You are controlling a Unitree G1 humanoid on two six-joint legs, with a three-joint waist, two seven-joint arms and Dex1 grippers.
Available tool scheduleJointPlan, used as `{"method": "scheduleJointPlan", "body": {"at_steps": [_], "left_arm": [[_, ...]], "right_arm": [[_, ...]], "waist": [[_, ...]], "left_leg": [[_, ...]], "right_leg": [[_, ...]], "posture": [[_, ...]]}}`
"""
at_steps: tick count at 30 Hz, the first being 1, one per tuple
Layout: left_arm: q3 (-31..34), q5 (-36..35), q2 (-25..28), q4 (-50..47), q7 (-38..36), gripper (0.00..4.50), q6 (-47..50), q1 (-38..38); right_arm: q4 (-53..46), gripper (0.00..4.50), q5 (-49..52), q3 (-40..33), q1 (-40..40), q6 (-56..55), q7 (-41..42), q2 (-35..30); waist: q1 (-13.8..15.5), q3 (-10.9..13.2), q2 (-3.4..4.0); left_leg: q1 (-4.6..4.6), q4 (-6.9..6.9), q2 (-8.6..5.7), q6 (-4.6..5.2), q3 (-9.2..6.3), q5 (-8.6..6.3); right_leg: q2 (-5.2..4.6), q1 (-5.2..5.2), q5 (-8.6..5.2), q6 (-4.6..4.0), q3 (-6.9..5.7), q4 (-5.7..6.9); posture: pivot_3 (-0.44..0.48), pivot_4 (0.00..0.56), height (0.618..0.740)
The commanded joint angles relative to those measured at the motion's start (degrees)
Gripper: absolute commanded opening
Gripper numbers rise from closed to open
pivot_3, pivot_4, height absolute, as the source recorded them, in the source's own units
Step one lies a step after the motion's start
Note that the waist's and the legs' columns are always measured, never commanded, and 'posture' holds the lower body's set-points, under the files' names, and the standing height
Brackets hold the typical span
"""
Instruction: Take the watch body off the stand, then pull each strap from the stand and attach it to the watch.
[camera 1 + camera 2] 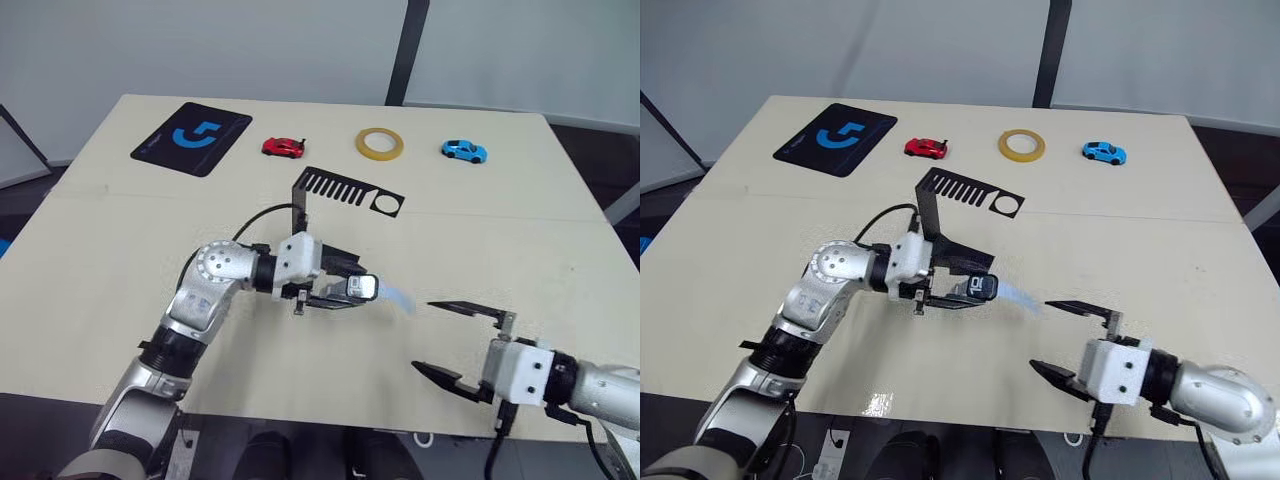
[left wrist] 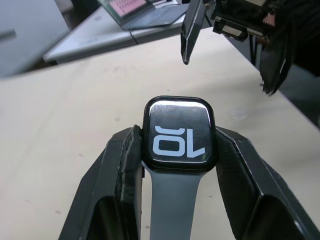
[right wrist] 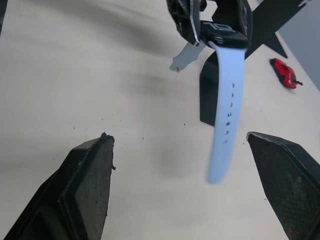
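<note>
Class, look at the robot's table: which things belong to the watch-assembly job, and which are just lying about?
Belonging to the job:
watch body, clamped in the left gripper
two straps attached to the watch body
stand
right gripper, open, near one strap

Just lying about:
red toy car
blue toy car
tape roll
black mat

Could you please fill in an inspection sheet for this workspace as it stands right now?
Surface: beige table, a few dark specks.
Job's things: watch body clamped in left gripper, two pale straps attached to it; stand upright behind, its slots bare.
Clutter: black mat, red toy car, tape roll, blue toy car.
Grippers: left shut on watch body; right gripper open, holding nothing.
Cables: black cable along the left arm.
Surroundings: another desk beyond the table.
</note>
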Motion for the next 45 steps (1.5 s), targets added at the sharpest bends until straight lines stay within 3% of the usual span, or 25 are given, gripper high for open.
{"method": "scheduleJointPlan", "body": {"at_steps": [1,3,10,21,24,25,27,32,39,45], "left_arm": [[2.0,2.7,0.1,3.3,-1.3,1.68,-17.8,-0.1],[2.3,4.5,0.3,6.2,-1.1,1.68,-26.3,-0.4],[3.3,8.6,0.3,11.4,3.8,1.68,-40.6,-1.7],[0.7,8.9,2.1,13.4,6.8,1.68,-43.3,-1.8],[-0.7,0.4,2.9,5.6,4.6,1.68,-26.0,1.4],[-2.8,-5.4,6.0,-0.8,2.0,1.68,-12.4,3.6],[-4.6,-11.8,10.1,-9.4,0.0,1.68,4.8,6.3],[-5.8,-16.5,13.1,-20.5,10.8,1.68,41.1,4.3],[-14.2,-5.7,5.0,-20.2,17.4,1.68,46.3,5.3],[-19.9,7.7,-2.8,-9.2,23.1,1.68,36.1,4.7]], "right_arm": [[-0.2,4.44,3.1,-4.0,0.5,-1.8,-2.1,1.6],[-1.0,4.44,3.6,-4.9,1.1,-2.1,-2.9,2.4],[-0.9,4.44,-1.5,-4.8,4.4,-11.3,-3.1,2.7],[0.1,4.44,-2.1,-5.2,6.9,-14.9,-4.6,2.5],[-0.7,4.44,1.0,-6.2,7.7,-12.8,-4.0,1.7],[-1.5,4.44,3.5,-7.2,8.0,-10.5,-4.0,1.3],[-2.7,4.44,7.0,-8.5,8.9,-7.3,-4.0,0.6],[-5.1,4.44,14.1,-12.7,13.3,-2.6,-0.2,-1.7],[-6.0,4.44,16.7,-15.7,14.8,0.6,3.2,-3.4],[-6.3,4.44,16.3,-16.1,14.7,1.7,3.8,-3.0]], "waist": [[-0.2,0.0,0.00],[-0.2,0.0,0.01],[0.0,0.0,0.01],[-0.1,0.0,0.01],[-0.2,0.0,0.01],[-0.3,0.0,0.01],[-0.6,0.0,0.04],[0.1,0.0,0.05],[-0.3,0.1,-0.04],[-0.2,0.1,-0.05]], "left_leg": [[0.01,0.00,0.00,0.00,0.02,0.00],[0.05,-0.01,0.02,0.01,0.07,0.00],[0.02,0.00,0.01,0.08,0.07,-0.05],[0.06,0.00,0.02,0.08,0.09,-0.04],[0.07,0.00,0.03,0.08,0.09,-0.04],[0.07,-0.01,0.05,0.08,0.10,-0.05],[0.05,-0.02,0.13,0.06,0.09,-0.04],[0.13,0.01,0.07,0.02,-0.11,-0.02],[0.83,-0.10,0.04,0.10,-0.09,-0.17],[0.91,-0.12,0.02,0.10,-0.06,-0.17]], "right_leg": [[0.00,0.00,0.00,0.01,0.01,0.01],[0.00,-0.01,0.00,0.01,0.03,0.06],[-0.02,0.00,0.02,0.03,0.01,0.03],[0.00,0.00,0.02,0.03,0.00,0.07],[0.00,0.00,0.02,0.03,0.01,0.09],[0.01,0.00,0.02,0.03,0.01,0.09],[0.02,-0.01,0.01,0.02,0.03,0.27],[-0.06,0.13,-0.02,-0.04,-0.03,0.19],[0.00,0.96,-0.15,0.05,0.01,-0.15],[0.04,1.02,-0.16,0.04,0.08,-0.22]], "posture": [[0.000,0.150,0.740],[0.000,0.150,0.740],[0.000,0.150,0.740],[0.000,0.150,0.740],[0.000,0.150,0.740],[0.000,0.150,0.740],[0.000,0.150,0.740],[0.000,0.150,0.740],[0.000,0.150,0.740],[0.000,0.150,0.740]]}}
